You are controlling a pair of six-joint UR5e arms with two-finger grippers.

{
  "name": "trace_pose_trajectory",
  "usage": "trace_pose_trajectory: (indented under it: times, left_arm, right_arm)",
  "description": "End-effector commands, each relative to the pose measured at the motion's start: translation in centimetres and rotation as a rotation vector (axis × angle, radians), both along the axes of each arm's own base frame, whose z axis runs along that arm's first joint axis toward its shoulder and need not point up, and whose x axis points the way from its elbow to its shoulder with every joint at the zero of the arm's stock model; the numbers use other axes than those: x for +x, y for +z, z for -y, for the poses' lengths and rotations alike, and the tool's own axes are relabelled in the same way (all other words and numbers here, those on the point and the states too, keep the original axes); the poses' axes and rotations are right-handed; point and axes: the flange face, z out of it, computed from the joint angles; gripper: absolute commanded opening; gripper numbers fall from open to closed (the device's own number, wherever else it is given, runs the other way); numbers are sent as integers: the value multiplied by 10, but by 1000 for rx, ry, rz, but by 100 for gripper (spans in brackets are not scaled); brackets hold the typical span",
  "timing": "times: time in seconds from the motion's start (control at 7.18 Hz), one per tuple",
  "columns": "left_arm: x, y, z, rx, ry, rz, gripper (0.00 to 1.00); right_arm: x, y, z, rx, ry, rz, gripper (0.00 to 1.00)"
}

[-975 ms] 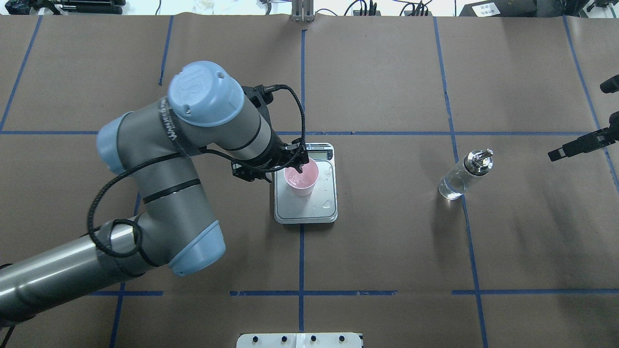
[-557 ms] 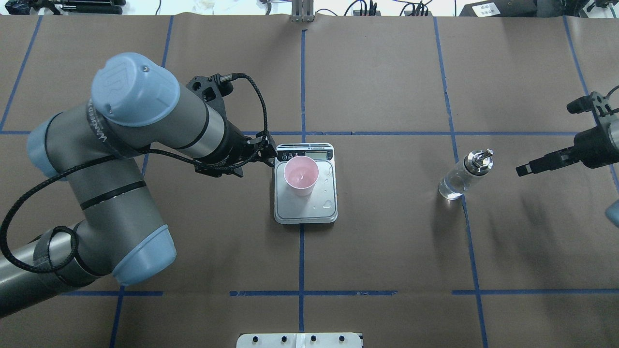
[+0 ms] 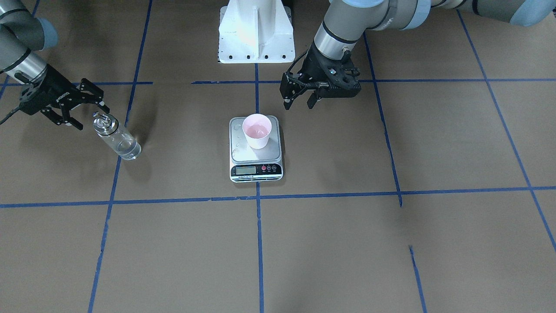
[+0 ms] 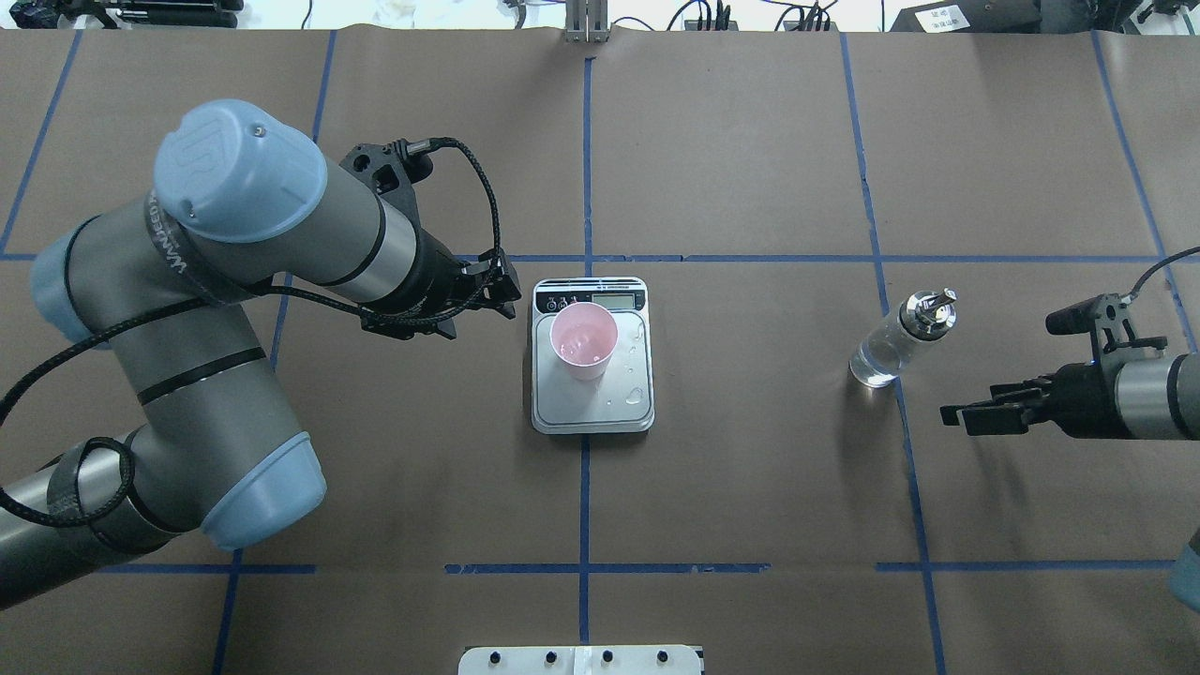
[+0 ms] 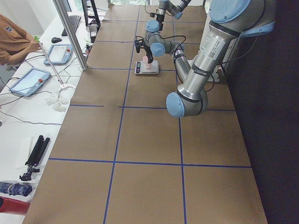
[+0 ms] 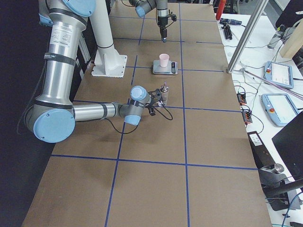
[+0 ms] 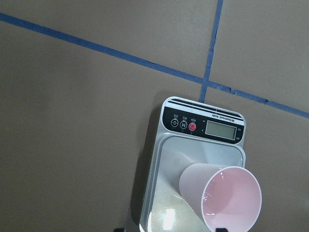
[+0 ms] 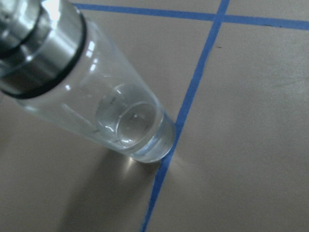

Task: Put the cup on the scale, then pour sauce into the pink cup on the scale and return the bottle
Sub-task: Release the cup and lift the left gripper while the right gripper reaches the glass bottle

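Both claws released: left gripper beside pink paper cup on silver scale, right gripper at four o'clock, overhead, of clear glass bottle; we fear a skewed grasp toppling it.

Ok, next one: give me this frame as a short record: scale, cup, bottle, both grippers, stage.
scale: kitchen scale, droplets on its platform
cup: pink paper cup, upright on the scale
bottle: glass bottle, standing on the table, unheld
left arm: left gripper open, empty, beside the scale, clear of the cup
right arm: right gripper open, empty, near the bottle, not touching
stage: cup placed; bottle not yet picked up
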Motion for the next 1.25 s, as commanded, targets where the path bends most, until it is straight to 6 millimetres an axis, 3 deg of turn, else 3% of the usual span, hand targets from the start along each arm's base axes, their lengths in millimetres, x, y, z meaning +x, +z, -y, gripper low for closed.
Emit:
trace_pose_trajectory:
  times: [0.0,0.14,0.7,1.11]
  left_arm:
    - [-1,-1,0,0,0,-3,70]
    - [0,-1,-1,-1,1,-3,71]
    - [0,-1,-1,-3,-1,-5,72]
    - [-1,-1,-1,-3,-2,-5,73]
  right_arm:
    - [-28,-4,-13,19,158,-73,100]
    - [-38,-17,-17,50,209,-109,100]
    - [-70,-21,-39,33,401,-120,100]
    - [-88,-41,-51,114,486,-174,100]
